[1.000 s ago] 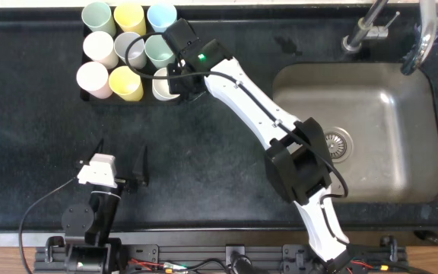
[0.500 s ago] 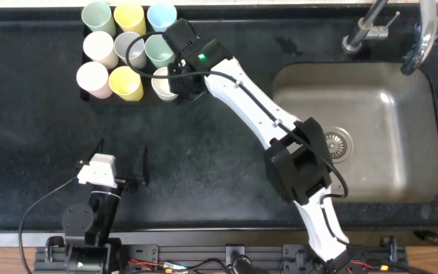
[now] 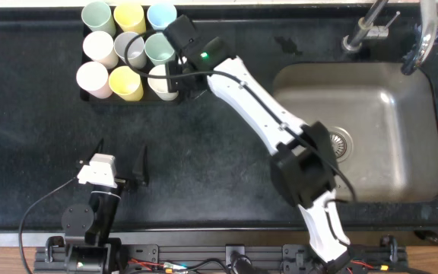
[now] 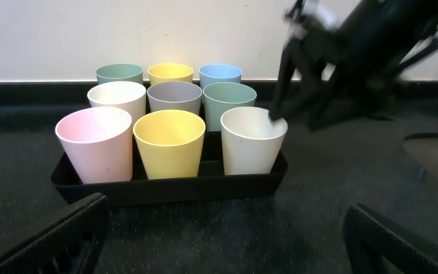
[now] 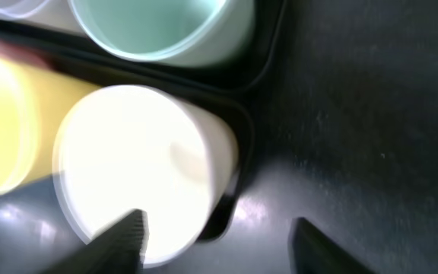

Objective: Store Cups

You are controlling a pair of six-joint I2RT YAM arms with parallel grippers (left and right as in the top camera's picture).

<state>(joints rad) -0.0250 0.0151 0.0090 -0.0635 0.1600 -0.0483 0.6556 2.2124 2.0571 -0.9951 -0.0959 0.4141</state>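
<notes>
Right end effector (image 5: 220,234) shifted slightly over white cup (image 5: 128,160).

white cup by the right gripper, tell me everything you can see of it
The white cup is plain, tapered and matte, plastic by its look. It stands upright and empty in a corner of the black tray, with a yellow cup and a pale green cup as neighbours. The open right gripper straddles its wall; whether they touch is unclear.
</notes>
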